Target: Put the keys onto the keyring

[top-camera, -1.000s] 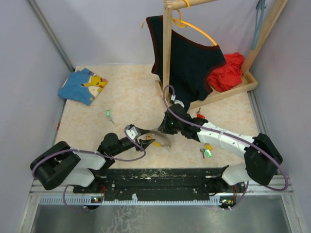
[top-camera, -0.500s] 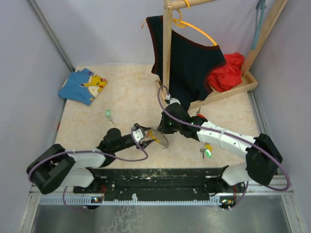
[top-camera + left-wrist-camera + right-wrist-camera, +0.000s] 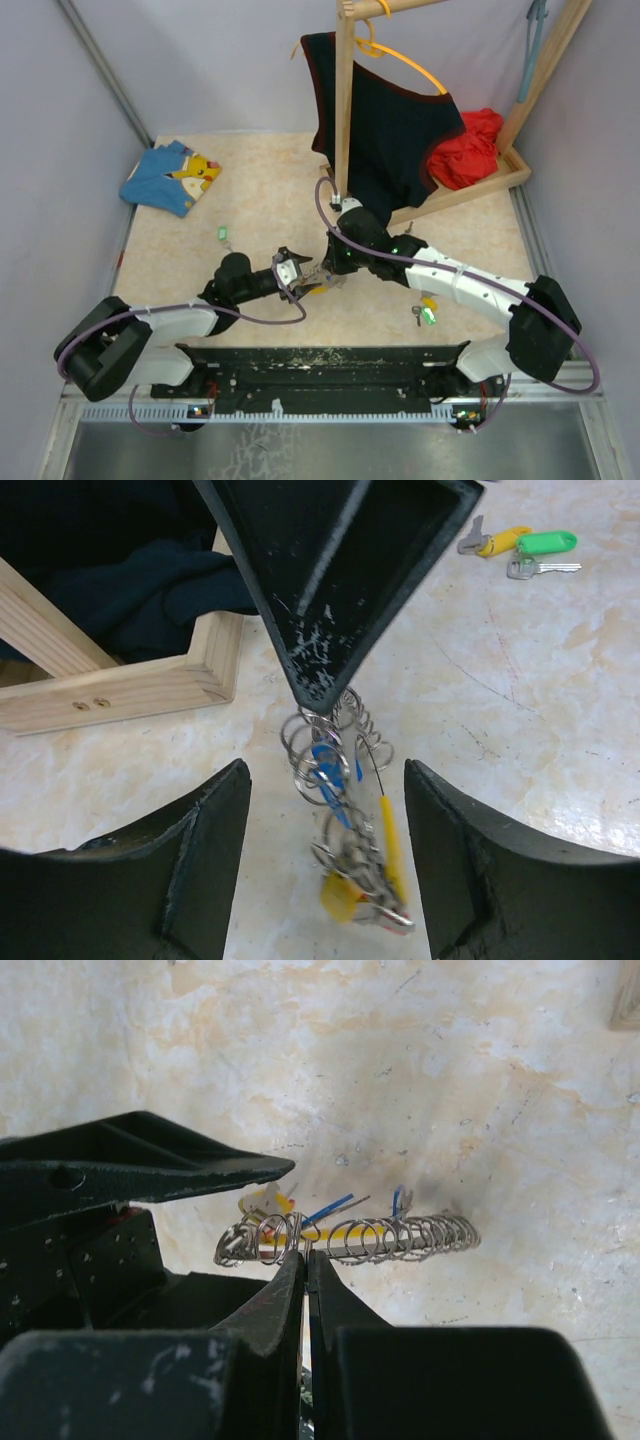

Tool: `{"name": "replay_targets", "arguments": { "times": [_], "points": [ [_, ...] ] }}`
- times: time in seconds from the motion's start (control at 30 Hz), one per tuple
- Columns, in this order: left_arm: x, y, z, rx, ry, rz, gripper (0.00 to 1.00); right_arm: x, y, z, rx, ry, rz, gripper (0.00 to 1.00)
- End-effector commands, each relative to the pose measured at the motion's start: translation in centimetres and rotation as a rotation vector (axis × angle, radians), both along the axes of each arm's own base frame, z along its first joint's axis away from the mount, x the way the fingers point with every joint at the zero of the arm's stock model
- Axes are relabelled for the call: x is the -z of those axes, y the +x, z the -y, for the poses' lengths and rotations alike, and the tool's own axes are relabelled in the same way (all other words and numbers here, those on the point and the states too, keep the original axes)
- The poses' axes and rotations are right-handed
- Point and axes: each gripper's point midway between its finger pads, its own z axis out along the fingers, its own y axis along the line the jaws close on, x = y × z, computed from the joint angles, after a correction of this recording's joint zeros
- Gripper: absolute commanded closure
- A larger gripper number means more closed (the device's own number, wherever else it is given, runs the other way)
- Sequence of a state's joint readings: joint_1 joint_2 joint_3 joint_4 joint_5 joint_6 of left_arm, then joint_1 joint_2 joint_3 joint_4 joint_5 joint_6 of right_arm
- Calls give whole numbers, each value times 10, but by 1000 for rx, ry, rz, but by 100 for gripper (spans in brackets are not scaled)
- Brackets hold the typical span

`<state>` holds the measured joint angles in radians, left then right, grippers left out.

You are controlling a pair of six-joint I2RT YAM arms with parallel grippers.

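Now the keyring (image 3: 330,770) sits near the wooden frame (image 3: 120,685). One of its wire loops is nipped by the right gripper (image 3: 306,1262), whose tips are pressed fully together on it. Within the last second the left gripper (image 3: 296,270) has slid in closer to the frame. Its fingers (image 3: 200,850) stand wide apart on either side of the bunch, gripping nothing. That likely prepares a two-handed hold. The green and yellow keys (image 3: 540,543) lie loose, farther from the frame.

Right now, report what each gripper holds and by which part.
The right gripper pinches the keyring by its silver wire coil. The left gripper is open with the keyring hanging between its fingers, and it holds nothing.
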<state>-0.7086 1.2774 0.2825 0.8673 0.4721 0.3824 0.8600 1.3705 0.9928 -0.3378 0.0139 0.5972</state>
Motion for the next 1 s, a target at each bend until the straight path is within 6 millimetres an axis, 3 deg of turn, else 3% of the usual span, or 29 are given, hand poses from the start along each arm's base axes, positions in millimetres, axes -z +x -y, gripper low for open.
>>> {"name": "replay_targets", "arguments": {
  "times": [0.0, 0.47, 0.63, 0.83, 0.97],
  "points": [
    [-8, 2, 6, 59, -9, -3, 33, -35, 1, -18, -93, 48, 96, 100],
    [9, -6, 20, 159, -5, -141, 46, -38, -5, -28, -165, 40, 127, 100],
    [11, -6, 19, 157, 2, -140, 62, -36, -7, -27, -180, 33, 130, 100],
    [9, -3, 18, 147, 4, -115, 98, -39, -12, -26, -192, 46, 133, 99],
    [7, -3, 17, 137, -1, -104, 100, -38, -14, -25, -201, 55, 141, 93]
  ]
}}
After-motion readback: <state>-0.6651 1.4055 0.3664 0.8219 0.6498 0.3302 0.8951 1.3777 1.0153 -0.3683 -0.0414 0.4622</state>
